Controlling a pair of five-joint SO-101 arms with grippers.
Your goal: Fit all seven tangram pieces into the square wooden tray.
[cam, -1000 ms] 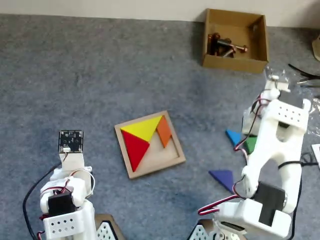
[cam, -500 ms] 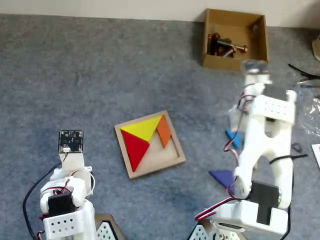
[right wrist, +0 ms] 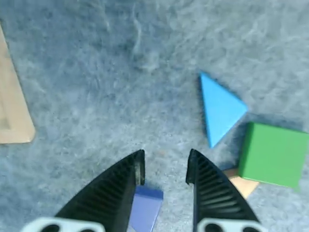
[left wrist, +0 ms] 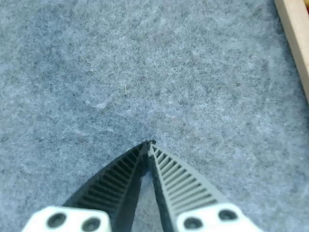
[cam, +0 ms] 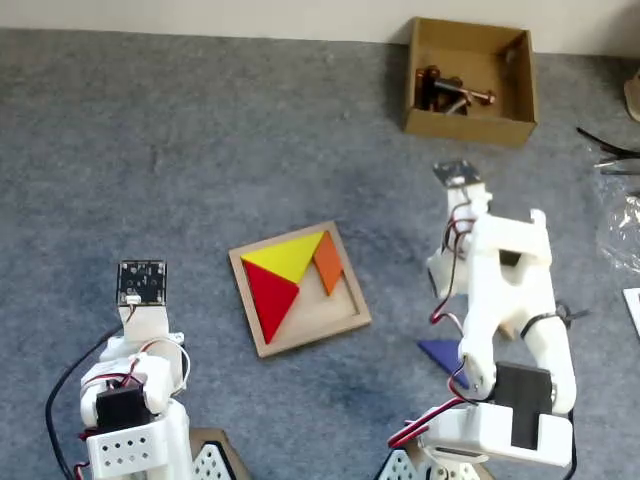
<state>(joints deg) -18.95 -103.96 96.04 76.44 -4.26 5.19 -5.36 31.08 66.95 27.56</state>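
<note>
The square wooden tray [cam: 322, 318] lies mid-table and holds a yellow triangle [cam: 286, 256], a red triangle [cam: 270, 293] and an orange piece [cam: 328, 262]. My right arm [cam: 500, 280] stands to its right, beside a dark blue piece [cam: 440, 352]. In the right wrist view my right gripper [right wrist: 165, 169] is open over the carpet. The dark blue piece [right wrist: 145, 209] lies under it, between the fingers' bases. Beyond it lie a light blue triangle [right wrist: 219, 108], a green square [right wrist: 273, 153] and a tan piece [right wrist: 242, 183]. My left gripper [left wrist: 148, 144] is shut and holds nothing, near the tray's edge [left wrist: 295, 36].
A cardboard box [cam: 470, 78] with metal parts stands at the back right. Cables and clear plastic [cam: 620, 225] lie along the right edge. The left arm [cam: 140, 310] sits at the front left. The tray's corner [right wrist: 12, 118] shows in the right wrist view.
My right arm has swung left toward the tray and now covers the light blue and green pieces in the high view. The left arm has not moved.
</note>
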